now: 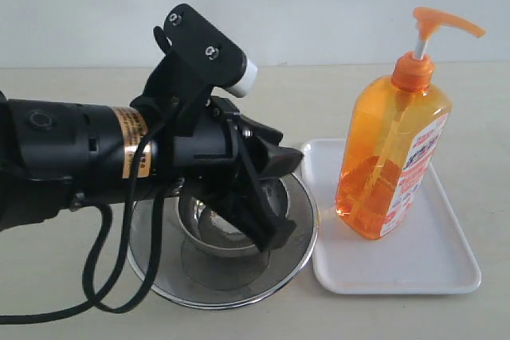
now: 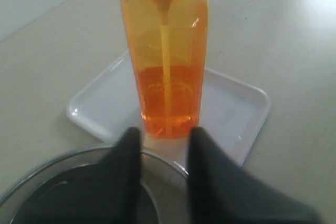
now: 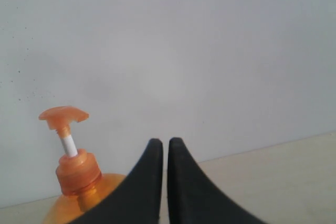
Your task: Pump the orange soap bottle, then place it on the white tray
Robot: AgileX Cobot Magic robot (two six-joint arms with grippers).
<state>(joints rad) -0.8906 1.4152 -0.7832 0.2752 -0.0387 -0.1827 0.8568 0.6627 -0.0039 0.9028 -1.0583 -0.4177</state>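
Observation:
The orange soap bottle [image 1: 390, 157] stands upright on the white tray [image 1: 434, 264] at the right, its pump head raised on the white stem. My left gripper [image 1: 283, 197] hangs just left of the tray, over a steel strainer, pointing at the bottle and apart from it. In the left wrist view its jaws [image 2: 164, 140] stand apart with nothing between them, and the bottle [image 2: 165, 51] and tray [image 2: 231, 108] lie just beyond the tips. My right gripper [image 3: 165, 142] is shut and empty, level with the bottle's pump head [image 3: 63, 115]. It does not show in the exterior view.
A round steel mesh strainer [image 1: 215, 280] sits on the beige table directly under the left gripper, its rim touching the tray's left edge. The left arm's black cable [image 1: 96, 276] loops down over the table at the front left. A plain white wall stands behind.

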